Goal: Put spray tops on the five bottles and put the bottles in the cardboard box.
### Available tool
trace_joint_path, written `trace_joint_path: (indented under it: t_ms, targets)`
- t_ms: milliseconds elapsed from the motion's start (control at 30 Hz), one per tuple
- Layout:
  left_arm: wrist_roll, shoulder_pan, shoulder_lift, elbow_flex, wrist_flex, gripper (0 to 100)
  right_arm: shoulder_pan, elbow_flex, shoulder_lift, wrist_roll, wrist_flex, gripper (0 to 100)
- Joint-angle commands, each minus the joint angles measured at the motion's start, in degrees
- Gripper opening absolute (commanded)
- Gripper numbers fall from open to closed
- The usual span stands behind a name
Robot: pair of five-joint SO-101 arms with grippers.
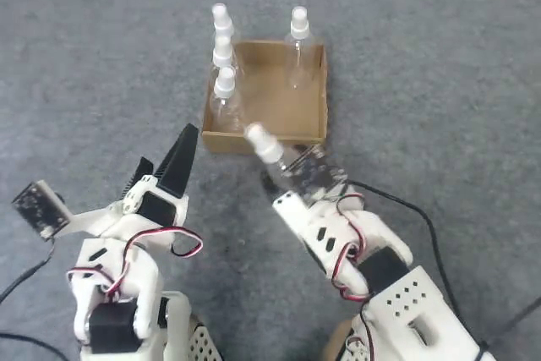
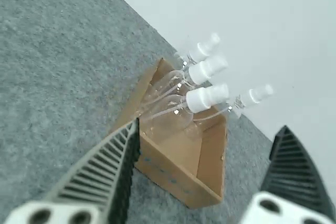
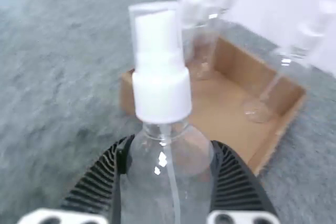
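Observation:
The cardboard box (image 1: 308,99) stands on the grey mat at the back centre. Three clear bottles with white spray tops (image 1: 225,84) line its left side, and another bottle (image 1: 299,30) stands in its back right corner. My right gripper (image 1: 297,177) is shut on a fifth capped bottle (image 1: 272,155), held tilted just outside the box's front wall. In the right wrist view that bottle (image 3: 160,150) sits between the black fingers (image 3: 100,182), its top towards the box (image 3: 226,103). My left gripper (image 1: 161,168) hovers open left of the box front, holding nothing; its wrist view frames the box (image 2: 168,177) and the bottles (image 2: 207,97).
Grey carpet-like mat (image 1: 439,82) covers the table all round the box, with free room to the left and right. A red and black cable (image 1: 190,247) loops off the left arm and a black cable (image 1: 423,217) trails from the right arm.

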Motion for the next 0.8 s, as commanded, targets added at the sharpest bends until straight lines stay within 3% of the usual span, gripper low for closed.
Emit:
trace_joint_path:
  t_ms: [0, 333, 767]
  targets:
    - [0.09, -1.14, -1.32, -2.77, -3.34, 36, 1.89, -1.14, -2.24, -3.6, -3.03, 8.0]
    - [0.0, -1.14, -1.32, 2.33, -12.66, 24, 5.85, -1.23, -2.24, -10.64, -9.71, 8.2]
    - [0.0, -1.14, -1.32, 3.03, -13.19, 23, 5.58, -0.88, -2.24, -11.78, -15.43, 8.5]
